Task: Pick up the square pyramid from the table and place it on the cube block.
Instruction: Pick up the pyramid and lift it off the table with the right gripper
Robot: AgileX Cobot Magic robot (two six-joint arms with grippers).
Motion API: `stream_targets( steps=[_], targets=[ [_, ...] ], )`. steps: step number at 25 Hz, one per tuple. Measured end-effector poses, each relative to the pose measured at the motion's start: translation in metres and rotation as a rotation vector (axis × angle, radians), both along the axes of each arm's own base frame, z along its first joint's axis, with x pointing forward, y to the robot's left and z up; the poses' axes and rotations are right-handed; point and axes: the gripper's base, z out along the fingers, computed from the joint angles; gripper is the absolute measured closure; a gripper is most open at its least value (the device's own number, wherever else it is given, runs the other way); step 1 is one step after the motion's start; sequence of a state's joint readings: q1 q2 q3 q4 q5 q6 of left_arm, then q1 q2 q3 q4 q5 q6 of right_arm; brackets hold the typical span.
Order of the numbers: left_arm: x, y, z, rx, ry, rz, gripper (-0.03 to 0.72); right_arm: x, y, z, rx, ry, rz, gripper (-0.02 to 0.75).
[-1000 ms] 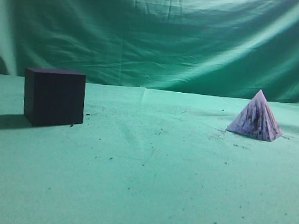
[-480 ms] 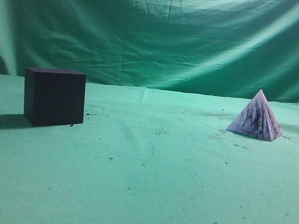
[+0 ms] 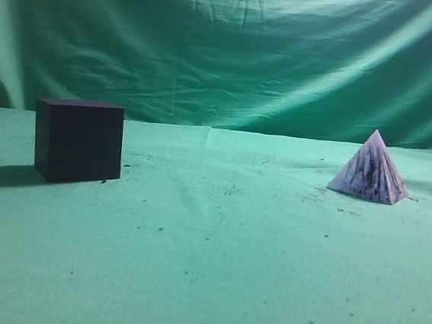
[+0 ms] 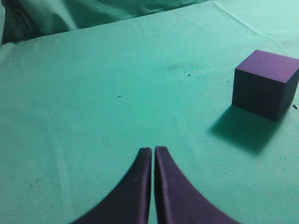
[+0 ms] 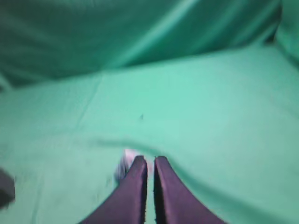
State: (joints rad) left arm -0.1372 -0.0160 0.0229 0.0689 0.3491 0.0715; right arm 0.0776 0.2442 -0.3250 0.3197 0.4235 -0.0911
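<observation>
As seen along the table point(image 3: 212, 284) from object height, the exterior view holds one cube block point(image 3: 78, 140) and one square pyramid point(image 3: 370, 168); neither arm appears in it. The single cube, very dark purple-black, rests flat on the green cloth at the left and casts a shadow toward the left edge. The single pyramid, whitish-lavender with dark streaks, stands upright on its base at the right, well apart from the cube. Small dark specks are scattered over the cloth between them. A draped green backdrop point(image 3: 227, 48) closes the scene behind.

Two grippers are visible, one in each wrist view. The left gripper point(image 4: 153, 151) has its two dark fingers pressed together with only a thin slit between them, holding nothing, above bare cloth; the cube lies ahead and to the right in that view. The right gripper point(image 5: 149, 161) likewise has its fingers nearly touching and grips nothing. That view is motion-blurred; a pale patch just left of the fingertips is probably the pyramid, partly hidden behind them, though the blur prevents certainty.

Compared with the exterior pictures from half a second and one second earlier, cube and pyramid occupy the same places and stand the same way.
</observation>
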Motion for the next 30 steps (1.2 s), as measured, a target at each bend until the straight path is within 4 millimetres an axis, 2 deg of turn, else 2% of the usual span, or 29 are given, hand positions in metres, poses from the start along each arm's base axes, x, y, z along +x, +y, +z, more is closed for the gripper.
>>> stream_targets(
  steps=[4,7,8,9,11,13,17,20,25,27,30],
  targets=[
    [0.000,0.000,0.000,0.000,0.000,0.000,0.688,0.025,0.006,-0.001,-0.046,0.276,0.060,0.687],
    [0.000,0.000,0.000,0.000,0.000,0.000,0.688,0.045,0.010,-0.001,-0.212,0.421,0.178,0.687],
    [0.000,0.000,0.000,0.000,0.000,0.000,0.688,0.053,0.012,0.000,-0.247,0.470,0.217,0.738],
    [0.000,0.000,0.000,0.000,0.000,0.000,0.688,0.062,0.016,0.003,-0.275,0.509,0.262,0.738],
    [0.000,0.000,0.000,0.000,0.000,0.000,0.688,0.081,0.027,0.011,-0.319,0.555,0.349,0.738],
    [0.000,0.000,0.000,0.000,0.000,0.000,0.688,0.100,0.043,0.010,-0.381,0.612,0.434,0.738],
    [0.000,0.000,0.000,0.000,0.000,0.000,0.688,0.140,0.078,-0.005,-0.507,0.764,0.584,0.738],
    [0.000,0.000,0.000,0.000,0.000,0.000,0.688,0.176,0.096,-0.017,-0.526,0.869,0.612,0.575],
    [0.000,0.000,0.000,0.000,0.000,0.000,0.688,0.226,0.115,-0.032,-0.561,0.940,0.620,0.167],
    [0.000,0.000,0.000,0.000,0.000,0.000,0.688,0.240,0.119,-0.041,-0.585,0.955,0.620,0.092],
    [0.000,0.000,0.000,0.000,0.000,0.000,0.688,0.254,0.121,-0.053,-0.637,0.974,0.616,0.095]
  ],
)
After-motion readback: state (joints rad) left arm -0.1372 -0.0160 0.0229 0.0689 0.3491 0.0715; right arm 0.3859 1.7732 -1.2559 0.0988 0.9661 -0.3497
